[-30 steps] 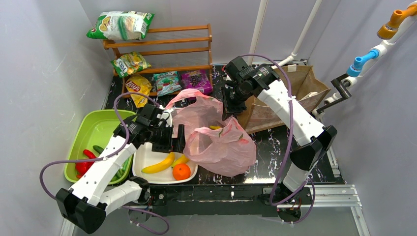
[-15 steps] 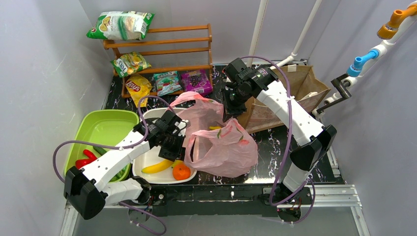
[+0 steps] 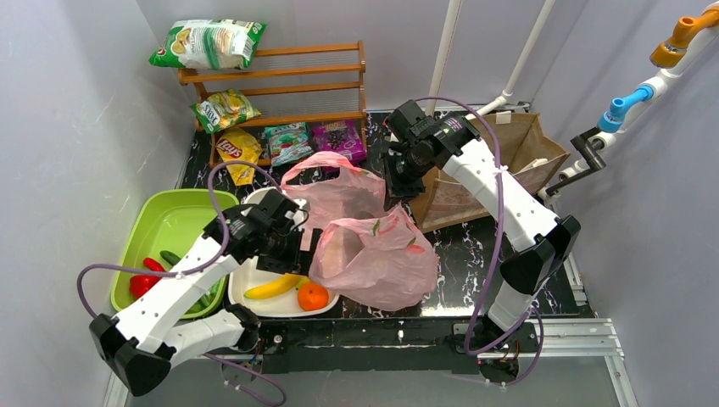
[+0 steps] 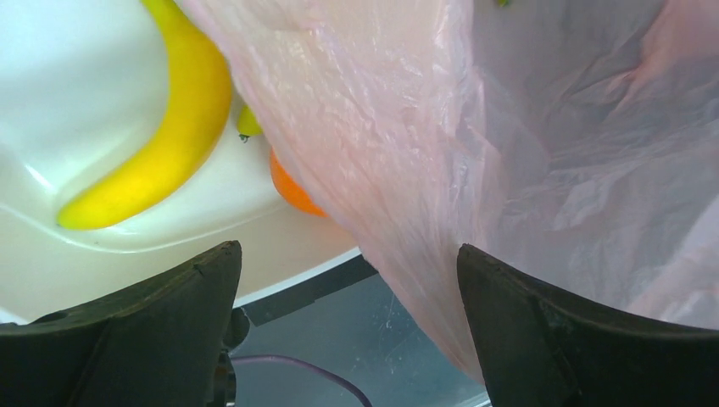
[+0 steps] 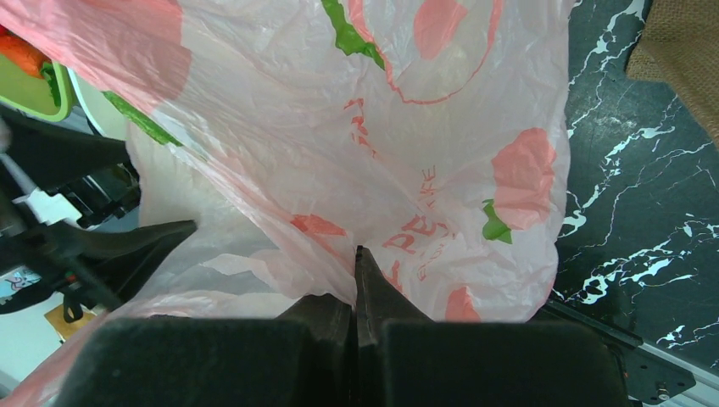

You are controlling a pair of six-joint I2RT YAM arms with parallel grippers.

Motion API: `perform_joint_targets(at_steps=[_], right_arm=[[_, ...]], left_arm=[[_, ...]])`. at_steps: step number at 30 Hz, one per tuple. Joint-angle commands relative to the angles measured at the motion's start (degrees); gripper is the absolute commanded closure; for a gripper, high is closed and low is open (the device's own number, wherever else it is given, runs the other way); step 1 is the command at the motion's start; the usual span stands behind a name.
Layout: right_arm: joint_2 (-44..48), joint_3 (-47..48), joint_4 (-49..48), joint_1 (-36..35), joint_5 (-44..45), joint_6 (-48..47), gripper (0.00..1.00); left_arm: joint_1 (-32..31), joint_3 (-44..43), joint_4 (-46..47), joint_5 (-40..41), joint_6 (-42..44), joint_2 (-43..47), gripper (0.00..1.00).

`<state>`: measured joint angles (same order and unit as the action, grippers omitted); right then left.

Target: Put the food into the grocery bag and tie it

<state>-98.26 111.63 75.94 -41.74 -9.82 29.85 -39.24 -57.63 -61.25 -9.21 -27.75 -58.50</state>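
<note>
Right gripper [image 5: 356, 254] is clamped on the pink bag [image 3: 373, 254]; left gripper [image 3: 298, 242] hangs wide open at its mouth.
The bag slumps mid-table, its top edge pinched up. Banana [image 3: 273, 286] and orange [image 3: 313, 296] lie in the white tray [image 4: 68, 102] just left of it, with the bag's wall draping over part of the orange. A green bin [image 3: 169, 220] flanks the tray, and a brown burlap bag [image 3: 517, 144] stands behind the right arm.
</note>
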Motion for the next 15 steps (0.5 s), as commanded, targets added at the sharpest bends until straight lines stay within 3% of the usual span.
perform_joint_targets(at_steps=[1, 15], right_arm=[[1.66, 0.26, -0.85, 0.25, -0.69, 0.30, 0.99], [2.39, -1.66, -1.18, 0.25, -1.42, 0.63, 0.99]], left_arm=[[-0.31, -6.15, -8.29, 5.72, -2.45, 3.43, 0.02], [-0.28, -3.58, -6.75, 7.39, -10.00, 10.94, 0.02]])
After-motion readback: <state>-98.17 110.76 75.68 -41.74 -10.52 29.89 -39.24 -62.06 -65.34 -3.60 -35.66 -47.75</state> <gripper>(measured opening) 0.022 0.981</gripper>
